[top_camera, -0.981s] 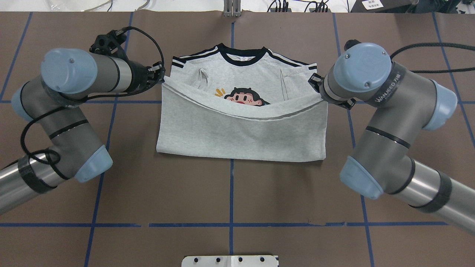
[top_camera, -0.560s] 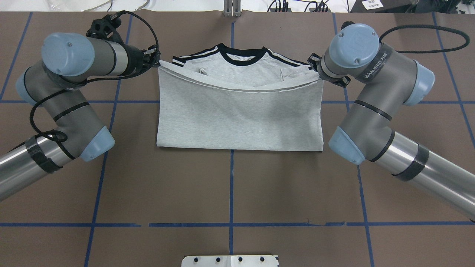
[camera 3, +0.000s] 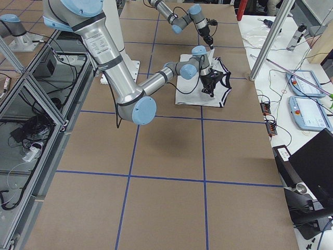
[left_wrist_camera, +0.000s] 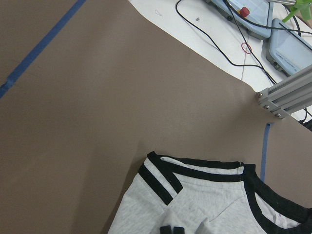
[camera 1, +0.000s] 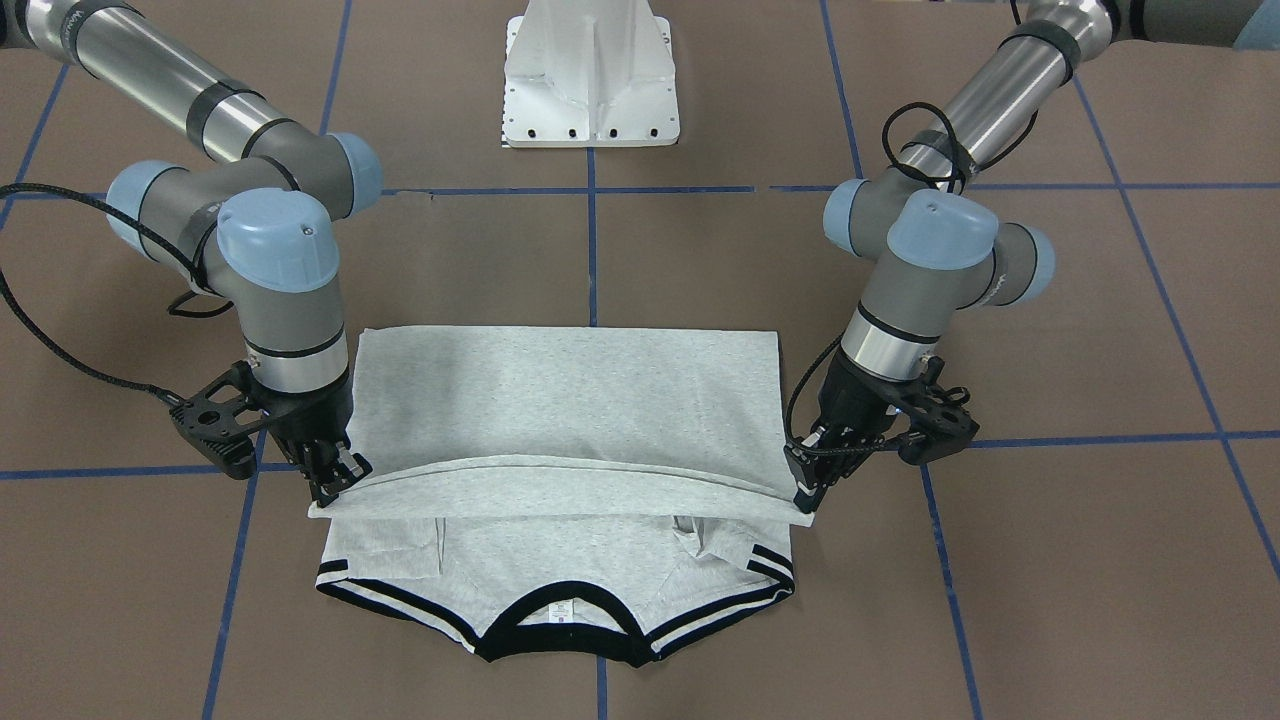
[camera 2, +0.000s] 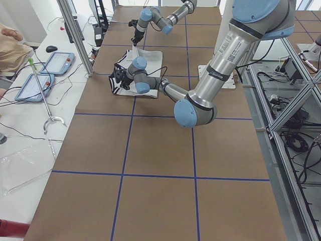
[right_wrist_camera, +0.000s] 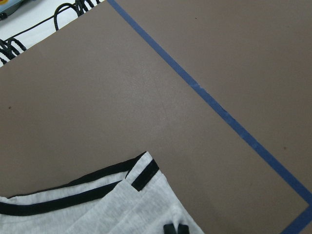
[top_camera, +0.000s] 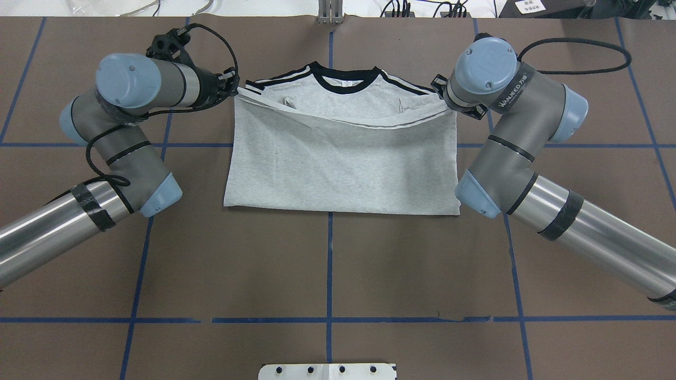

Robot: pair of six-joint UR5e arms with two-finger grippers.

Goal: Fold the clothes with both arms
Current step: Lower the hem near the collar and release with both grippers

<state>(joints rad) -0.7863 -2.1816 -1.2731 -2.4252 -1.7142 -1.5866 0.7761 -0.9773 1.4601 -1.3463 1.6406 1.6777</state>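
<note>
Now you have the left tool (camera 1: 806, 488) and right tool (camera 1: 338, 478) each clamped on a hem corner of the T-shirt (camera 1: 565, 395), which is folded toward its collar (top_camera: 346, 88).

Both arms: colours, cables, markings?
The left arm and right arm are silver-grey tubes with light-blue joint caps, black bands and looped black cables. The left gripper and right gripper are black, two-fingered. White lettering marks the right wrist.
</note>
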